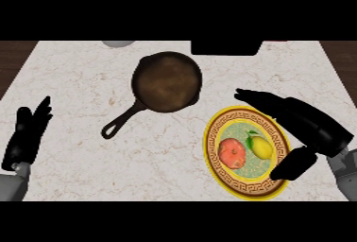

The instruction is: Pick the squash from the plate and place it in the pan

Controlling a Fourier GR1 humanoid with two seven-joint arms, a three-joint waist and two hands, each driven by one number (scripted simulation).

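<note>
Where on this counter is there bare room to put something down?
Bare marble lies between the left hand and the pan's handle, and along the near edge left of the plate. It is crowded at the right, where the right hand hangs over the plate.

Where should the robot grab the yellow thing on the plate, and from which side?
Probably around its round middle, coming down from above. The yellow squash lies on the plate close beside the red fruit on its left, so pinching top to bottom should miss that fruit. The open right hand is right next to the plate.
</note>
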